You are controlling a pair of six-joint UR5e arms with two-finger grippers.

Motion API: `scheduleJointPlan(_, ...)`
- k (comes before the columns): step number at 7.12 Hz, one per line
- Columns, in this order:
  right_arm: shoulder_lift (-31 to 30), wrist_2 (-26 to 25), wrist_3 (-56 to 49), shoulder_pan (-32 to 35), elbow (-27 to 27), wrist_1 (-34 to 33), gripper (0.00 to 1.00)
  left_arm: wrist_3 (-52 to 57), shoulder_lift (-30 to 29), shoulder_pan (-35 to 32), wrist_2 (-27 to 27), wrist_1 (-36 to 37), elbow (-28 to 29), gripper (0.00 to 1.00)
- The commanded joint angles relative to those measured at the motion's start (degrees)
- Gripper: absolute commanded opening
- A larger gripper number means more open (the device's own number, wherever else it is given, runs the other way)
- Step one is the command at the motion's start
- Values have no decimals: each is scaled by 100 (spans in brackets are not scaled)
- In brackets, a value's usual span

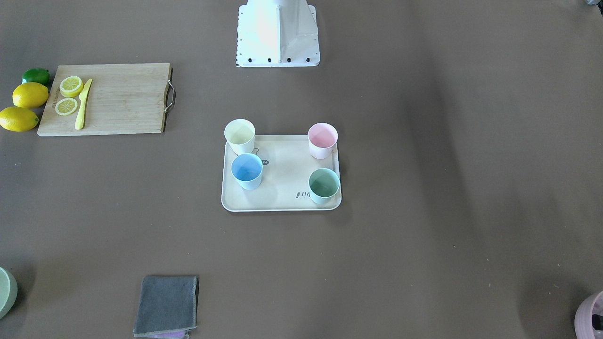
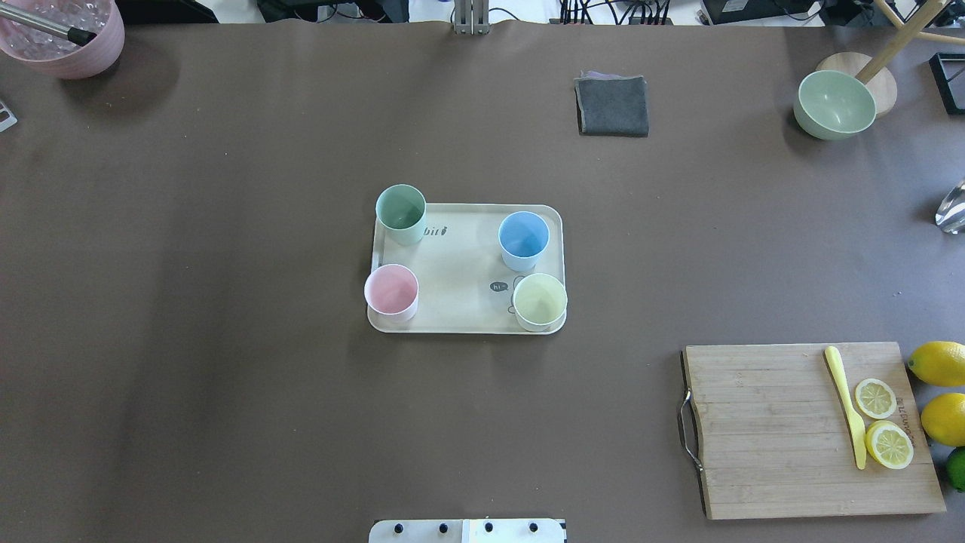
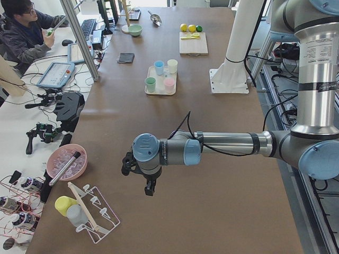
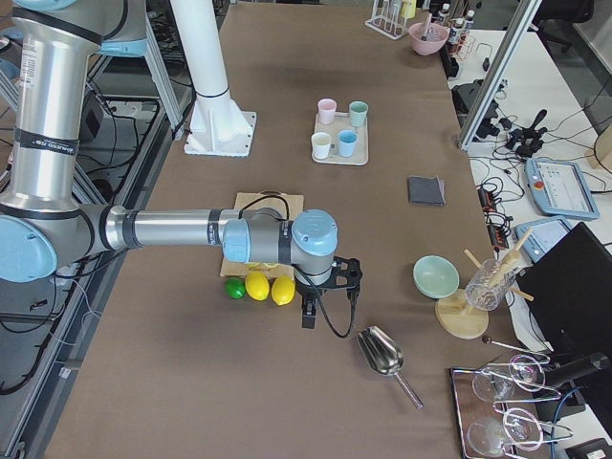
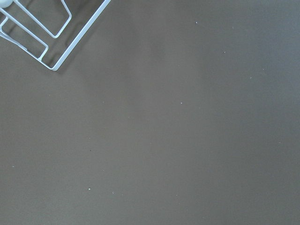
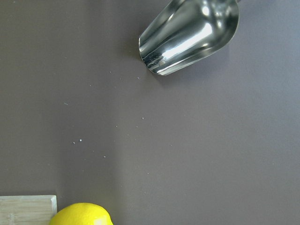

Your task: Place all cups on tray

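Note:
The cream tray [image 2: 460, 264] lies mid-table with all four cups standing upright on it, one near each corner: mint green [image 2: 401, 213], light blue [image 2: 523, 239], pink [image 2: 391, 292] and pale yellow [image 2: 540, 301]. In the front-facing view the tray [image 1: 282, 174] also shows. My left gripper [image 3: 150, 188] hangs over bare table far from the tray, near the table's left end. My right gripper [image 4: 308, 316] hangs near the lemons at the right end. Both show only in the side views, so I cannot tell whether they are open or shut.
A wooden cutting board [image 2: 807, 426] holds lemon slices and a yellow knife, with lemons [image 2: 938, 362] beside it. A grey cloth [image 2: 612, 105], a pale-green bowl [image 2: 835, 104] and a mauve pot [image 2: 64, 34] stand at the far edge. A metal scoop [image 6: 190, 35] and a wire rack [image 5: 47, 33] lie near the grippers.

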Motion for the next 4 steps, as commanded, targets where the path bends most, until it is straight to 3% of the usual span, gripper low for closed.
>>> scheduleJointPlan(1,-11,7,0,-5,1,0,100,0,17,8,-2,0,-13,99)
scheduleJointPlan(4,-11,7,0,-5,-8,0,100,0,61,8,-2,0,-14,99)
